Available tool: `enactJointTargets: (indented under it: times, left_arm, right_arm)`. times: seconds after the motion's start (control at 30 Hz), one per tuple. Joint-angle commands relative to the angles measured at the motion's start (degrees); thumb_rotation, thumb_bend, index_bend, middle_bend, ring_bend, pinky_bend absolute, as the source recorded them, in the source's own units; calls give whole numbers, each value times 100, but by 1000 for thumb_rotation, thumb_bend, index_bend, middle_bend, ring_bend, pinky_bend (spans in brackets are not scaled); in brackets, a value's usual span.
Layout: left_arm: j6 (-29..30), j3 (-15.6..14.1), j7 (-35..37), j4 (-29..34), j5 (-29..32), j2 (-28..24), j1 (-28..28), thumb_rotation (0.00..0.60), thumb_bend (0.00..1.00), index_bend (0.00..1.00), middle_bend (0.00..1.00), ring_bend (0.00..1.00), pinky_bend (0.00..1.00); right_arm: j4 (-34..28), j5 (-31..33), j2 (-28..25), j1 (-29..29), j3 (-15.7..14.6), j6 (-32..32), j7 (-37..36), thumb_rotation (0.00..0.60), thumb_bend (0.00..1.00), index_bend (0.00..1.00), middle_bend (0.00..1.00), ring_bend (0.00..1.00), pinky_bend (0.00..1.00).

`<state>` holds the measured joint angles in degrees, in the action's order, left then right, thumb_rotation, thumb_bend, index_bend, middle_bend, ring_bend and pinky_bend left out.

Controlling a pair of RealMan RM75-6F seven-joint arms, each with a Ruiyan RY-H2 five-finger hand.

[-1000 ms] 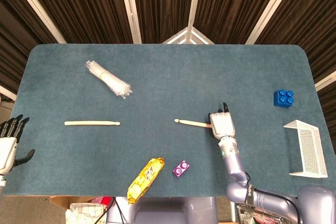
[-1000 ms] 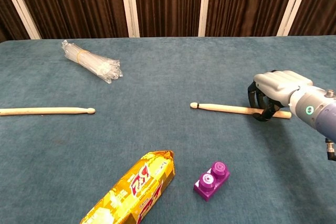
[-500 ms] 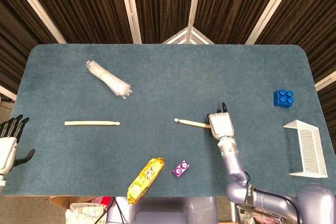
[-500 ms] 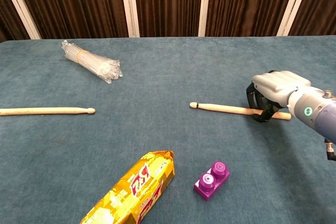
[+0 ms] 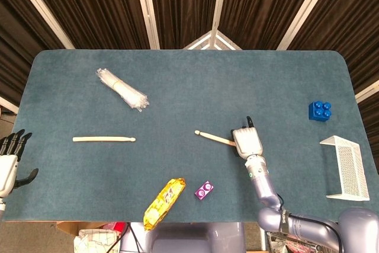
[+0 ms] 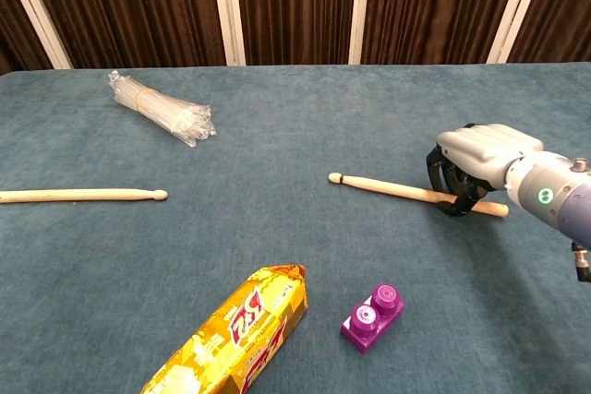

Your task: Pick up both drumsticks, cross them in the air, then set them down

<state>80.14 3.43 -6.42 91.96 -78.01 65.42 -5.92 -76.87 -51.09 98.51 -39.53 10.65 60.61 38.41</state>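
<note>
The right hand (image 6: 476,165) is wrapped around the butt end of one drumstick (image 6: 388,188), fingers (image 6: 451,193) curled under and around the shaft; the stick is gripped, its tip pointing toward the robot's left. Whether it is clear of the table (image 5: 237,81) cannot be told from either view. In the head view the same hand (image 5: 248,141) is seen near the table's centre-right with the stick (image 5: 213,138) slanted slightly. The other drumstick (image 5: 104,140) is lying flat on the left half of the table, untouched, well apart from both hands. The left hand (image 5: 10,159) is seen only at the left edge of the head view, off the table edge, fingers spread, nothing held. A clear plastic-wrapped bundle (image 5: 121,89) is located toward the far left of the table. A yellow snack packet (image 6: 233,336) and a purple toy block (image 6: 371,317) are located near the front edge, just beside each other. A blue toy block (image 5: 320,111) and a white wire basket (image 5: 346,167) are located at the right side.
</note>
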Motion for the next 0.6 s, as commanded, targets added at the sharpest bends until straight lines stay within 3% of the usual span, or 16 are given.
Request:
enactJointTargets:
  times: [0.03, 0.4, 0.6]
  left_arm:
    - [-18, -3, -1, -9, 7, 6, -6, 600, 393, 86, 0, 0, 0]
    - [-69, -7, 62, -105, -37, 73, -52, 600, 392, 87, 2, 0, 0]
    - [-88, 1, 90, -282, -130, 232, -121, 600, 392, 116, 67, 0, 0]
  right_arm:
    - [-85, -302, -129, 28, -23, -28, -312, 600, 460, 707, 660, 407, 0]
    - [-365, -1468, -529, 210, -113, 122, -1726, 600, 462, 716, 666, 409, 0]
    - [-652, -2084, -942, 389, -61, 466, -2605, 600, 463, 722, 671, 410, 0]
